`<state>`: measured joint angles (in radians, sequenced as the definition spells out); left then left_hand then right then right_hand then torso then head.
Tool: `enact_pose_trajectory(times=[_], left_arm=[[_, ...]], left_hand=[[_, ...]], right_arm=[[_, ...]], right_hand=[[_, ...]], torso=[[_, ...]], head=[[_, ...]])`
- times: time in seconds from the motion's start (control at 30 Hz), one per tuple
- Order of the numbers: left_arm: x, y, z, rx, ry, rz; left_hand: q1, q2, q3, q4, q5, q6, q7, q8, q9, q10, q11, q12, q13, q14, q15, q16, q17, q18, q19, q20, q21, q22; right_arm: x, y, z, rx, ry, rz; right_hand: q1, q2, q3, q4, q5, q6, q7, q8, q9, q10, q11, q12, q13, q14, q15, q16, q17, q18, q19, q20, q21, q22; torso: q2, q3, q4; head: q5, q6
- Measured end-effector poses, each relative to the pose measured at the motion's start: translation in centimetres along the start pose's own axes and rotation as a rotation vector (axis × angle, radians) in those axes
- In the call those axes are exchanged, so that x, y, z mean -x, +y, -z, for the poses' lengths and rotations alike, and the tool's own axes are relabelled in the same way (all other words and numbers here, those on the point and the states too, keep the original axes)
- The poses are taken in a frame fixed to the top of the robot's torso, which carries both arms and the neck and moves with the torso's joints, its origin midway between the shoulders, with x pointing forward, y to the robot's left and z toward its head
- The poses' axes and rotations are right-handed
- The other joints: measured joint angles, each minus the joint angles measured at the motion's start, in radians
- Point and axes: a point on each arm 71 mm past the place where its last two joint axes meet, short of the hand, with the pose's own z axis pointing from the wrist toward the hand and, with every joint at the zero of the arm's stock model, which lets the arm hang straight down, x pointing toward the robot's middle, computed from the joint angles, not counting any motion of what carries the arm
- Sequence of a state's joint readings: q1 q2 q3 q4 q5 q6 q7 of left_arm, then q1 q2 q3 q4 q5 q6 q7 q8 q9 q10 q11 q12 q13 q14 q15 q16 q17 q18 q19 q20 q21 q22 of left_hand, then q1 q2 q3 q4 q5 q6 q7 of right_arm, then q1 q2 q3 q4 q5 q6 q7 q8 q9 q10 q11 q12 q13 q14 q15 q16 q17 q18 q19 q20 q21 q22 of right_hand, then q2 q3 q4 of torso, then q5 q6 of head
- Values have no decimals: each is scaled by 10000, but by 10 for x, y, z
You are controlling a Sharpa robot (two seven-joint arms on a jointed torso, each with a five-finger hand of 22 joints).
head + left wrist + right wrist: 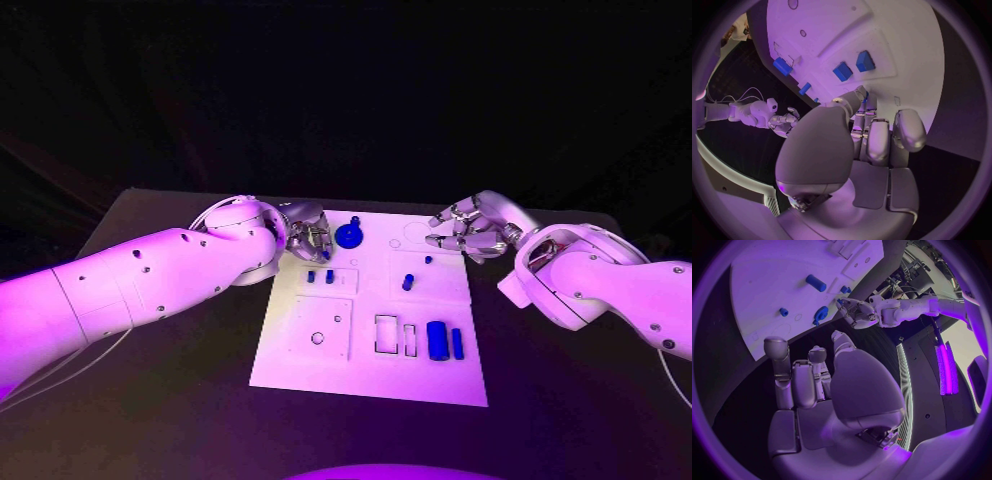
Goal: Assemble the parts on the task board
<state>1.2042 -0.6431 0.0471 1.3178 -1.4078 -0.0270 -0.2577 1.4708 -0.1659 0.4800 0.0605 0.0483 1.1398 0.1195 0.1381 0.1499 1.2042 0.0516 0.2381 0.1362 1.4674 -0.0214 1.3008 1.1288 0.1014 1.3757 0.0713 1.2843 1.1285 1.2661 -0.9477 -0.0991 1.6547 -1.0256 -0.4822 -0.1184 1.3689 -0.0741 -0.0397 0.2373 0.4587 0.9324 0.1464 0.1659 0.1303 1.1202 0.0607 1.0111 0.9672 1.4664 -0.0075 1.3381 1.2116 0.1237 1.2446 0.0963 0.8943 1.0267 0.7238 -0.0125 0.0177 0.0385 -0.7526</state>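
At task board [289, 355] far corners, both hands (left gripping a small blue part, right empty)

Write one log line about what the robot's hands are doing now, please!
left hand: at task board's far left edge, gripping small blue part | right hand: at far right corner, holds nothing | other parts: on board

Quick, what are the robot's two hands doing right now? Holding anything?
Left hand: at the task board's far left edge gripping a small blue part.
Right hand: open, holding nothing, fingers apart.
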Motion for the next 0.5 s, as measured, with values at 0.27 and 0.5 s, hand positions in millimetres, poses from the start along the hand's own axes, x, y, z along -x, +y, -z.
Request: enact_pose_trajectory(times=[0.27,0.5], left_arm=[[0,0,0,18,-3,-1],[0,0,0,19,0,-1]], left_hand=[[0,0,0,0,0,0,0,-2,8,37,-37,-36,0,0,0,0,-19,1,0,0,0,0],[-87,-7,39,-38,1,-116,39,-207,-36,92,16,-138,0,0,0,0,-32,0,0,0,0,-11]], right_arm=[[0,0,0,-3,-2,1],[0,0,0,-4,0,1]], right_hand=[[0,0,0,0,0,0,-1,0,0,0,0,0,0,0,0,0,0,0,0,0,0,0],[0,0,0,0,0,0,-1,0,0,0,0,0,-3,0,0,0,-2,0,0,0,-4,-5]], torso=[[0,0,0],[-4,-1,0]], head=[[-1,-7],[4,-14]])
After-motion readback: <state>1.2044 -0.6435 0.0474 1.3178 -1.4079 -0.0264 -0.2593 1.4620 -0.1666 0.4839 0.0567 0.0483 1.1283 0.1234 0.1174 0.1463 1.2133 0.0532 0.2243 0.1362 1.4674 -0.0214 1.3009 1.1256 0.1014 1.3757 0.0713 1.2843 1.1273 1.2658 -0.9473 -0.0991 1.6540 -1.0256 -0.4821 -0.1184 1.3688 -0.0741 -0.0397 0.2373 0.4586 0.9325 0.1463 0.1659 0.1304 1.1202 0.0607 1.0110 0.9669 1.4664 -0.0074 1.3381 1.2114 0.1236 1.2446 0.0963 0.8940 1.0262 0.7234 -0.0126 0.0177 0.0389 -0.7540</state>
